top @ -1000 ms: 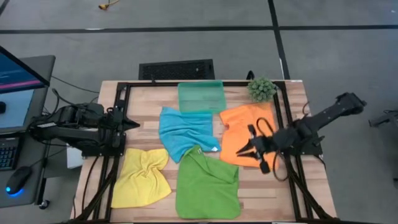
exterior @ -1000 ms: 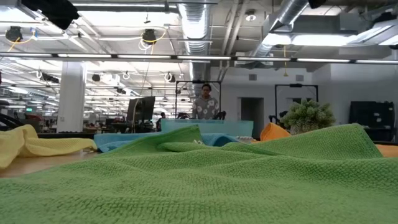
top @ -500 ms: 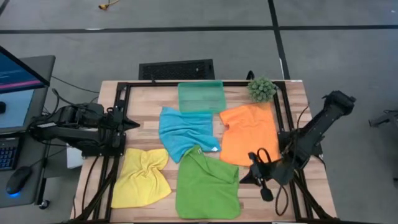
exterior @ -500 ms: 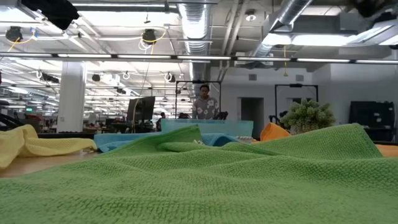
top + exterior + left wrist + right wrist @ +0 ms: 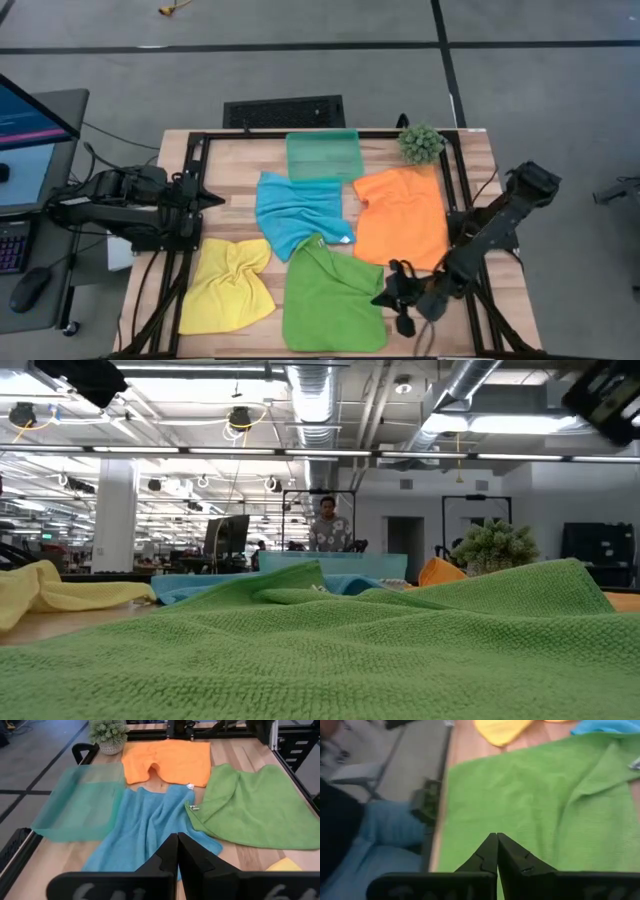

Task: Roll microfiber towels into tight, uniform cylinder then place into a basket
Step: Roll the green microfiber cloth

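Four towels lie spread and rumpled on the wooden table: yellow [image 5: 230, 285] near left, green [image 5: 335, 300] near middle, blue [image 5: 298, 213] at centre, orange [image 5: 402, 215] on the right. The green towel's far corner lies over the blue one's near edge. The teal basket [image 5: 322, 155] stands at the far edge. My right gripper [image 5: 380, 298] is shut, slanting down over the green towel's right edge [image 5: 535, 795]; I see no touch. My left gripper [image 5: 218, 200] waits shut at the table's left side, well back from the towels.
A small spiky green plant [image 5: 421, 142] stands at the far right corner. A black frame [image 5: 455, 190] runs around the tabletop. A person [image 5: 328, 525] stands far behind the table.
My right gripper has swung from above the orange towel toward the table's near edge and downward, rolling its wrist on the way. It now hangs over the green towel's right edge. The towels have not moved.
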`<state>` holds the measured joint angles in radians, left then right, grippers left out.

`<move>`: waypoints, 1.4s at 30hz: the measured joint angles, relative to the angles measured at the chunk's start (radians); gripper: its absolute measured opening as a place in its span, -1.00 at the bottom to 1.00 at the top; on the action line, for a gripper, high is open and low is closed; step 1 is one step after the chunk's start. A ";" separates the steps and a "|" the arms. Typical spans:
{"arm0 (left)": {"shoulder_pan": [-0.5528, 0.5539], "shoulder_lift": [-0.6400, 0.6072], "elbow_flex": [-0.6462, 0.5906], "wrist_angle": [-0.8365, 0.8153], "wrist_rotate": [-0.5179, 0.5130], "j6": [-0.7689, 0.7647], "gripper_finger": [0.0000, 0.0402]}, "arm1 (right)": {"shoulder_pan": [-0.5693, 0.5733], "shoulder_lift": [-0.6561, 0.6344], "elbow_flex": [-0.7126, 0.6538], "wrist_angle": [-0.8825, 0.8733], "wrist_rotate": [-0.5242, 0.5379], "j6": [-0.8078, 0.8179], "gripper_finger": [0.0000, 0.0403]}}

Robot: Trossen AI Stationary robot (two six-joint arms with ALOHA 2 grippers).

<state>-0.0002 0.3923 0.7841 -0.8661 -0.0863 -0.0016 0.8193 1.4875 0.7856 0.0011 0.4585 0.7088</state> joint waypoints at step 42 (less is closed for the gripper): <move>0.000 0.000 0.000 -0.020 -0.004 -0.064 -1.00 | -0.529 0.349 0.047 0.067 -0.212 -0.062 -0.90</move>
<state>-0.0006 0.3923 0.7841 -0.8864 -0.0906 -0.0654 0.2902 1.8362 0.8330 0.0678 0.2460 0.6472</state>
